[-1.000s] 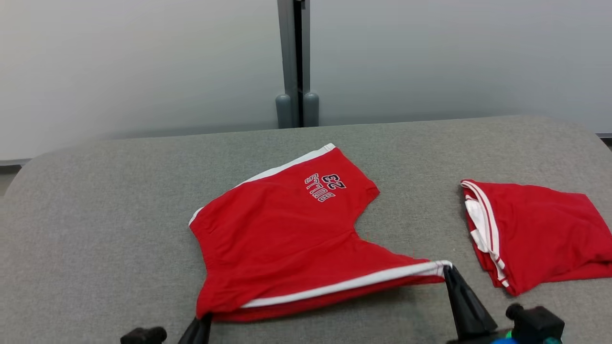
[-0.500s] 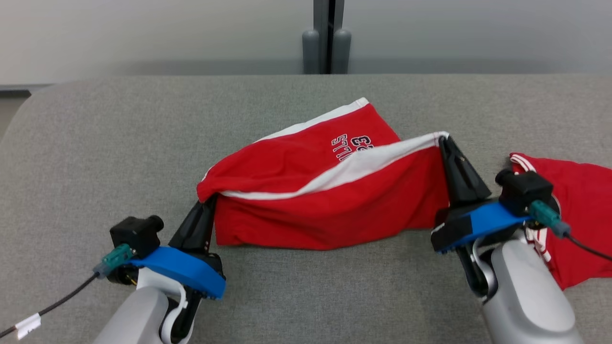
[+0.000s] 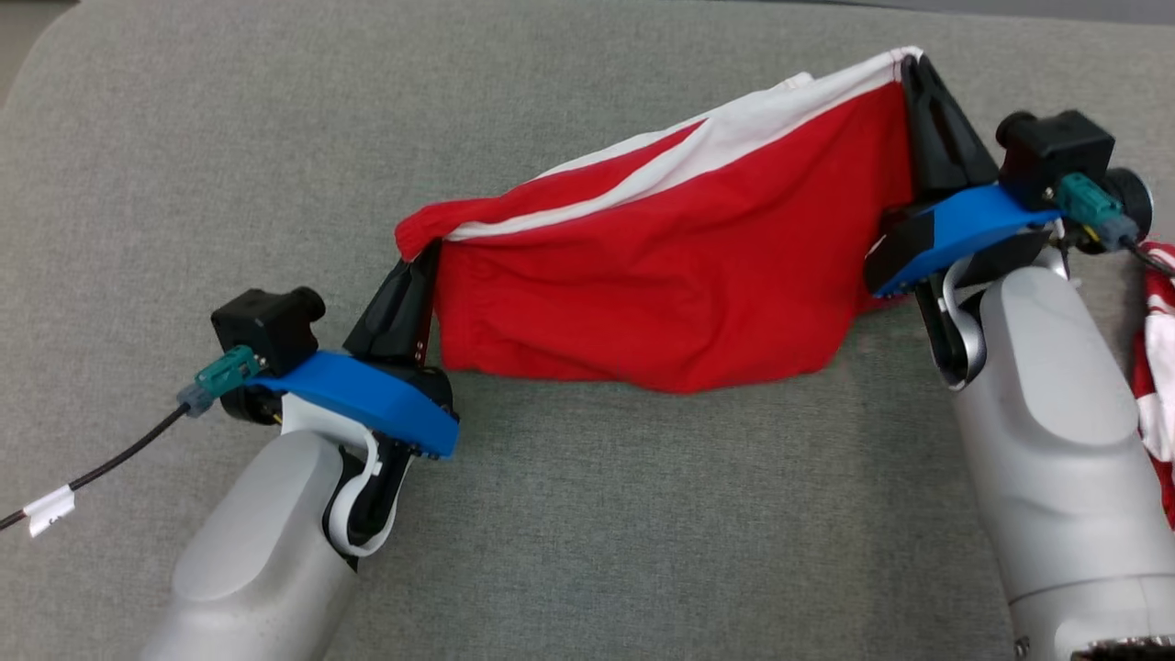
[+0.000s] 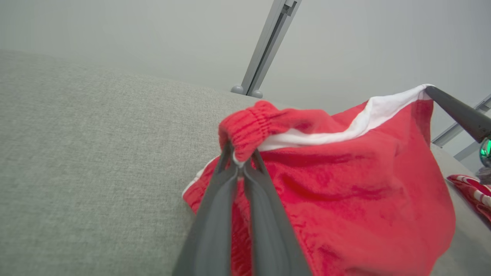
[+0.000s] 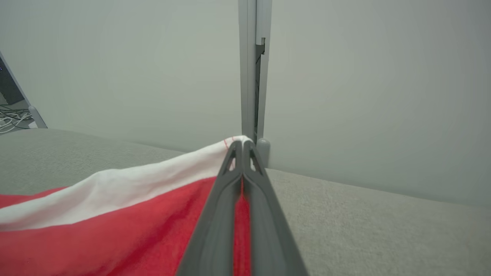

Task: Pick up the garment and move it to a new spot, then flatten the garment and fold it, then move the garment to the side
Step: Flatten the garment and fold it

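Note:
The garment (image 3: 661,275), red shorts with white trim, hangs stretched between both grippers above the grey surface. My left gripper (image 3: 424,250) is shut on its gathered red waistband corner at the left, seen close up as the left gripper (image 4: 239,153) pinching the elastic of the garment (image 4: 345,172). My right gripper (image 3: 911,62) is shut on the white-edged corner at the upper right, higher than the left; the right gripper (image 5: 242,143) shows the white hem of the garment (image 5: 115,222) between its tips. The lower edge of the cloth droops toward the surface.
A grey fabric-covered table (image 3: 597,514) lies under both arms. A second red and white garment (image 3: 1158,349) lies at the right edge, behind my right forearm. A pale wall with a grey upright post (image 5: 251,73) stands beyond the table.
Both grippers have lifted the shorts off the table and carried them forward, folding the near edge over. The camera has tilted down, so the wall has left the head view.

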### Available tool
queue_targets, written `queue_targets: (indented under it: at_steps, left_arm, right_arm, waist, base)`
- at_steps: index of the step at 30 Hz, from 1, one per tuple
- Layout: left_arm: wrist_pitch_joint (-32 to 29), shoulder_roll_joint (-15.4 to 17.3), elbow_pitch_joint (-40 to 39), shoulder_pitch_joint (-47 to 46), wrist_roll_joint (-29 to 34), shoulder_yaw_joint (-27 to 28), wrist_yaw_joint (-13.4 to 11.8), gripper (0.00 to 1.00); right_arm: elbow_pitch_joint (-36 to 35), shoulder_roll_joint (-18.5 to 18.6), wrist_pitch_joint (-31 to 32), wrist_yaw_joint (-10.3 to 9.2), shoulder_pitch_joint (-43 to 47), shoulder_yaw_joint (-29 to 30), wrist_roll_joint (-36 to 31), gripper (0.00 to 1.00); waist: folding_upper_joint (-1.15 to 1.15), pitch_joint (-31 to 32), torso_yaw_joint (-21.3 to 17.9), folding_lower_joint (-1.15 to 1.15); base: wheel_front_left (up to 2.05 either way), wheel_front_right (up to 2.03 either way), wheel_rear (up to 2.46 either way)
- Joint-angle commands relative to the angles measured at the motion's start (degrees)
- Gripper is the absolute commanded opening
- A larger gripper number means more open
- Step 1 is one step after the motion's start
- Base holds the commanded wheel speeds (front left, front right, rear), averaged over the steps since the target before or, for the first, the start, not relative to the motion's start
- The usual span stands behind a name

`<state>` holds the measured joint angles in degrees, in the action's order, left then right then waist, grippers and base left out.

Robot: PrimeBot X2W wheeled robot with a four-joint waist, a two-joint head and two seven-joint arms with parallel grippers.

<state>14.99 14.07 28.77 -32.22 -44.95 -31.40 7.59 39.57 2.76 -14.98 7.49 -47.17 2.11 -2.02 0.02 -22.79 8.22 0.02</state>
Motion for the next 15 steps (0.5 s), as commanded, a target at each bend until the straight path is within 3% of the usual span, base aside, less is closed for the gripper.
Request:
queue_targets:
  at_steps: [1, 7, 15]
  left_arm:
    - [0.3, -0.3, 0.1, -2.1, -0.4, -0.2, -0.2, 0.0]
    - [0.3, -1.5, 1.9, -4.0, 0.3, 2.0, -0.2, 0.0]
    - [0.3, -2.3, 2.6, -4.4, 0.3, 0.9, -0.2, 0.0]
  right_arm:
    - [1.0, 0.3, -0.3, 0.01, -2.6, 0.5, -1.0, 0.0]
    - [5.8, 0.3, -0.2, 0.02, -7.8, 2.7, -5.5, 0.0]
    - [9.6, 0.3, -0.2, 0.01, -10.0, 7.0, -9.8, 0.0]
  waist:
    - [-0.02, -2.4, 2.2, -0.02]
    - [-0.02, -4.4, 3.3, -0.02]
    - [-0.02, -5.3, 4.0, -0.02]
  base:
    - [0.0, 0.0, 0.0]
    - [0.0, 0.0, 0.0]
    - [0.0, 0.0, 0.0]
